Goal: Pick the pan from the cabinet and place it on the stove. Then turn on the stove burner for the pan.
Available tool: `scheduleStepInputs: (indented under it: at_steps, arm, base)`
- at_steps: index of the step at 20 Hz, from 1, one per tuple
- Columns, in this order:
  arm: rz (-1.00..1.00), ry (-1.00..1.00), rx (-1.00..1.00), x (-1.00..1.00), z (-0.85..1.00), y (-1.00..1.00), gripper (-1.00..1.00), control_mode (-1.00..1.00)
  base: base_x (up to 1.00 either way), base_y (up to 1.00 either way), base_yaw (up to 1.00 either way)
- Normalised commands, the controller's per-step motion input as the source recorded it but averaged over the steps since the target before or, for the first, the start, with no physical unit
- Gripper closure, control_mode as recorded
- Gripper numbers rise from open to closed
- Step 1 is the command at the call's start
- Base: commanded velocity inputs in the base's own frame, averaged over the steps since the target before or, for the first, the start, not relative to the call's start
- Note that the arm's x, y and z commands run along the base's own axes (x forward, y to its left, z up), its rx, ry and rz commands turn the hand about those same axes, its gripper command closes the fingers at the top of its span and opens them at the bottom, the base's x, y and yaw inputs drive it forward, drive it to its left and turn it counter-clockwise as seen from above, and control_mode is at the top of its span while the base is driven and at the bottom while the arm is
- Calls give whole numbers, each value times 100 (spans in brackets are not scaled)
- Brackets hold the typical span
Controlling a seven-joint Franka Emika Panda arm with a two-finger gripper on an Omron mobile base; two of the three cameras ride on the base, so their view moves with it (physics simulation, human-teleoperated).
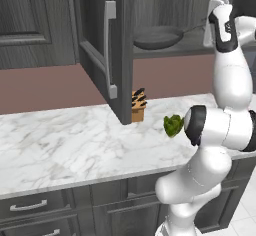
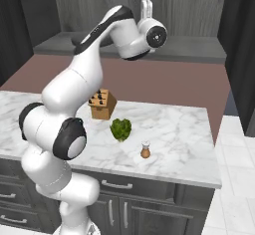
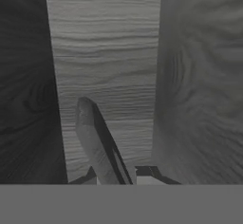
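**Inspector:** Two fingers of the pincer (image 3: pixel 121 175) are clenched, and the hand view has a thin grey handle (image 3: pixel 95 140) running out from between them. I judge it a grasp on the pan's handle.

**Clerk:** And the pan itself?

**Inspector:** The pan (image 1: pixel 157 37) sits inside the open cabinet (image 1: pixel 125 55), on its shelf (image 1: pixel 165 51). Its handle points toward the pincer (image 1: pixel 207 32) at the right. I cannot tell whether the base has lifted clear of the shelf.

**Clerk:** What surrounds it?

**Inspector:** The cabinet door (image 1: pixel 97 40) stands swung out to the left. Below lies the marble counter (image 1: pixel 75 140), with a knife block (image 1: pixel 138 106) and a green vegetable (image 1: pixel 173 125) well apart from the pan.

**Clerk:** Which step is in hand?

**Inspector:** The pick, in my judgement: handle secured, pan not yet withdrawn. Placing it on the stove and turning on the burner remain.

**Clerk:** Requirements for the next move?

**Inspector:** Raise the pan slightly and draw it straight out, level, keeping clear of the door and the cabinet side. A thin handle may let the pan sag or twist.
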Motion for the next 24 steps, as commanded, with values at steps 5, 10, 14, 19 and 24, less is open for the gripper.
scheduleStepInputs:
  at_steps: [5, 10, 14, 19, 24]
  arm:
    - [-6, 0, 0, -36, 0, -8, 100, -100]
    - [-5, 0, 0, -41, 0, -21, 100, -100]
    - [-6, 0, 0, -38, 0, -17, 100, -100]
    - [-6, 0, 0, -36, 0, -10, 100, -100]
    - [-3, 0, 0, -29, 0, 0, 100, -100]
  base:
    - [0, 0, 0]
    - [0, 0, 0]
    - [0, 0, 0]
    - [0, 0, 0]
    - [0, 0, 0]
